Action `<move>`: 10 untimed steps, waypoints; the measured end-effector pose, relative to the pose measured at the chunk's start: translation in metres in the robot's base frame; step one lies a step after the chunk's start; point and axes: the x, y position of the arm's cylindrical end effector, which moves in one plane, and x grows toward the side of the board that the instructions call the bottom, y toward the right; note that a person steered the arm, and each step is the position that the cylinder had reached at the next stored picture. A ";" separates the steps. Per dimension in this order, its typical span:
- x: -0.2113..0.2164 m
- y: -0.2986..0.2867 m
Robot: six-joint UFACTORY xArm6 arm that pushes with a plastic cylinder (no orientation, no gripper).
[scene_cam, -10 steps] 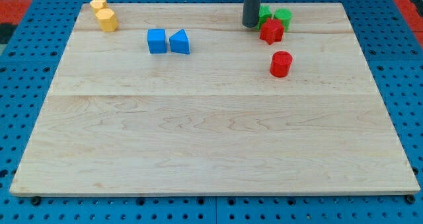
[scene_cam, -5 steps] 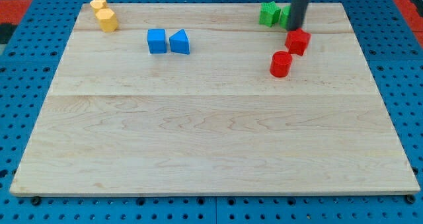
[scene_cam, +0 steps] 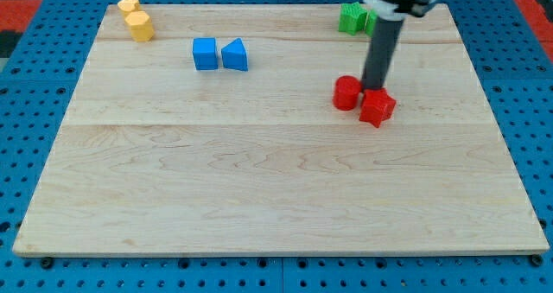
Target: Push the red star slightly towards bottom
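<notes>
The table (scene_cam: 259,181) is a pale wooden board of joined planks, lying on a blue perforated surface (scene_cam: 26,155). On it, near the top-left corner, sit two yellow blocks (scene_cam: 135,18), touching. Right of them a blue cube (scene_cam: 205,54) stands just beside a blue wedge-shaped block (scene_cam: 234,54). Green blocks (scene_cam: 352,18) sit at the top edge. The red cylinder (scene_cam: 346,93) touches the red star (scene_cam: 377,107).

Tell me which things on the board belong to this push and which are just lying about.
In the job: red star; my tip, at the star's top edge.

Lying about: red cylinder, touching the star's left; blue cube; blue triangle; two yellow blocks; green blocks.
</notes>
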 end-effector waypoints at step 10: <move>0.021 -0.011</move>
